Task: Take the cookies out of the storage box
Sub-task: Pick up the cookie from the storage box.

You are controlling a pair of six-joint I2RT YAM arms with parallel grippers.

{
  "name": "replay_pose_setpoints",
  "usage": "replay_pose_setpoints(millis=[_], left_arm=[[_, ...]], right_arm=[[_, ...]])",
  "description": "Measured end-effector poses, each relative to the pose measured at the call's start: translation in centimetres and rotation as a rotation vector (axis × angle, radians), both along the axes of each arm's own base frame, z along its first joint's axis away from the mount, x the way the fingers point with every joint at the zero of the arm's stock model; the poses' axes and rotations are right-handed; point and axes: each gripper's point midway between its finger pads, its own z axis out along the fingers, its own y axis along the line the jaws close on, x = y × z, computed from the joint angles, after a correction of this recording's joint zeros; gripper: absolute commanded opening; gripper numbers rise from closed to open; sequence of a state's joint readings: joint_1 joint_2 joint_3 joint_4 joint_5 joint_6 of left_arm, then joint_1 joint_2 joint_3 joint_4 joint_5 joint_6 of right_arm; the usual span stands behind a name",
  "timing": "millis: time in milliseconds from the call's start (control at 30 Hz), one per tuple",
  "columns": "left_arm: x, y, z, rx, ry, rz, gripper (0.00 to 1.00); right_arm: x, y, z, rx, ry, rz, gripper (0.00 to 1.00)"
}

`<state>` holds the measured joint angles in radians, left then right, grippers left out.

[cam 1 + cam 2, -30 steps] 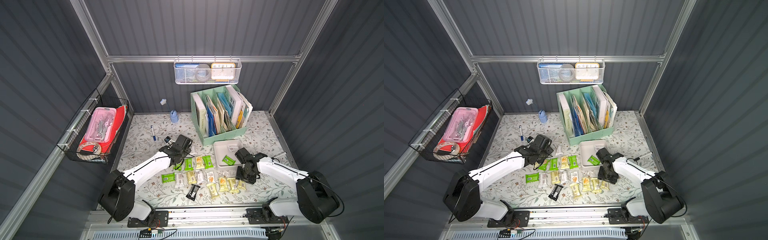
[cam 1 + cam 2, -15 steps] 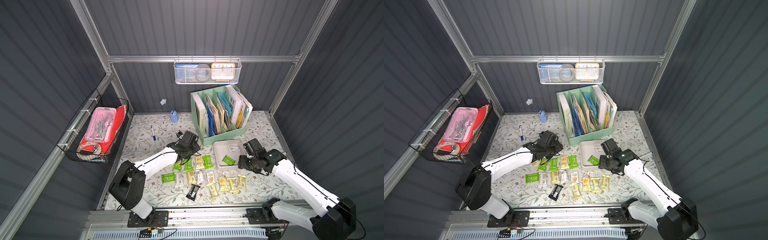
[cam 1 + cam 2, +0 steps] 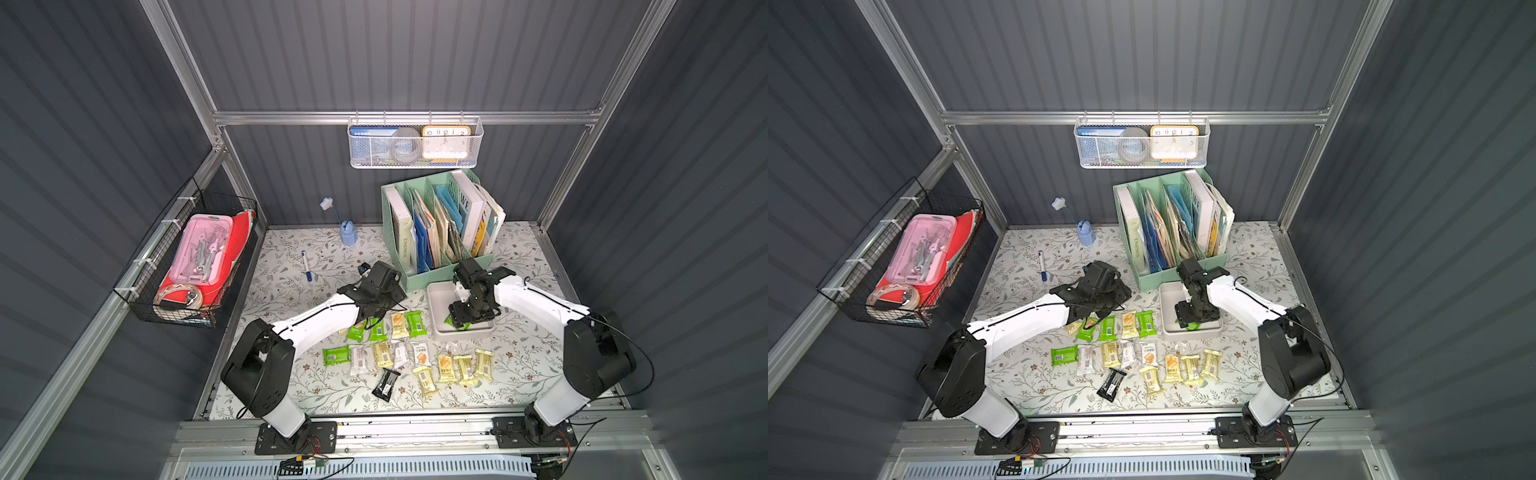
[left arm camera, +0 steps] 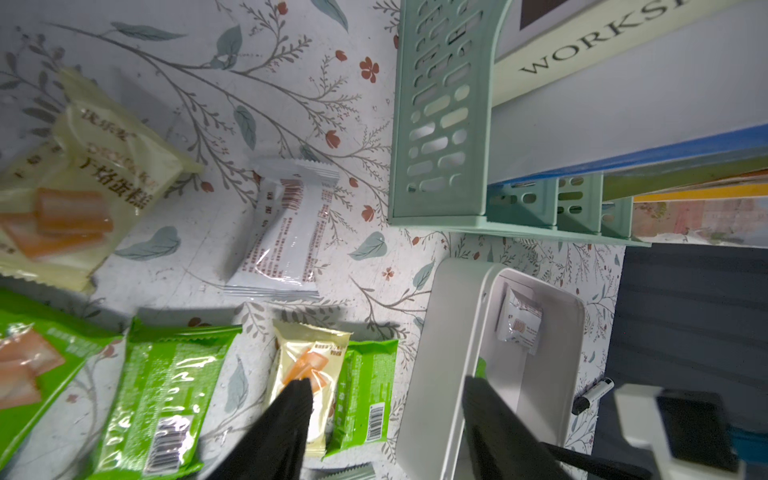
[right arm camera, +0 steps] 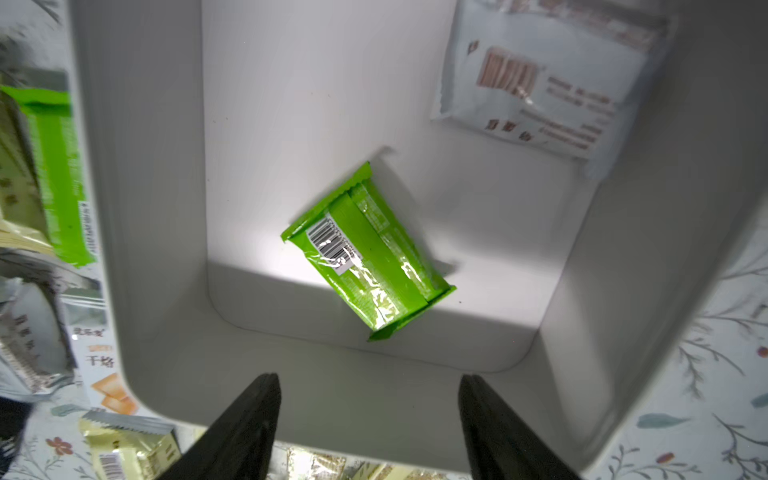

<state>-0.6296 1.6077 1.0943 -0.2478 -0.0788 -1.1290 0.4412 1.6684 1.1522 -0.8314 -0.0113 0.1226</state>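
**Sizing up the green packet in the box**

Step in hand, as I judge it: the right arm is about to pick from the box.

Grippers. The right gripper (image 5: 369,380) hangs over the grey box (image 5: 158,208), spread wide with nothing between its fingers. The left gripper (image 4: 386,382) is likewise spread and empty. It sits beside the box, one finger above a yellow packet (image 4: 309,365) on the table (image 3: 291,291), the other above the box wall.

Box contents: two packets. A green packet (image 5: 368,253) lies on the floor of the box, clear of the walls. A white packet (image 5: 548,79) sits in the far corner, propped against the wall. In both top views the box (image 3: 434,307) (image 3: 1165,307) stands just in front of the file rack (image 3: 436,232). The other cookies (image 3: 399,353) lie in rows on the table, outside the box.

Key relation. The green packet lies ahead of and below the right fingertips, roughly centred between them. Its long axis runs askew, neither along nor square to the line on which the fingers close.

Judgement: the wrist needs a turn so the fingers close across the packet's narrow width. The right arm is plainly nearer; the left would have to reach over the wall.

Risk: little from the walls, as the packet lies clear of them.
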Motion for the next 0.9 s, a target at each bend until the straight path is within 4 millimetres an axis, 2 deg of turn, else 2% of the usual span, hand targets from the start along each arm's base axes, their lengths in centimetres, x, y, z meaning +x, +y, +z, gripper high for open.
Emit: replay_pose_setpoints(millis=[400, 767, 900], left_arm=[[0.1, 0.7, 0.2, -0.003, -0.004, 0.048, 0.63], [-0.2, 1.5, -0.2, 0.004, 0.005, 0.071, 0.63], [-0.3, 1.6, -0.3, 0.005, 0.009, 0.074, 0.63]], right_arm=[[0.8, 0.2, -3.6, -0.049, 0.064, 0.075, 0.76], [2.5, -0.6, -4.5, -0.133, 0.019, 0.098, 0.74], [3.2, -0.4, -4.5, -0.132, -0.003, 0.107, 0.69]])
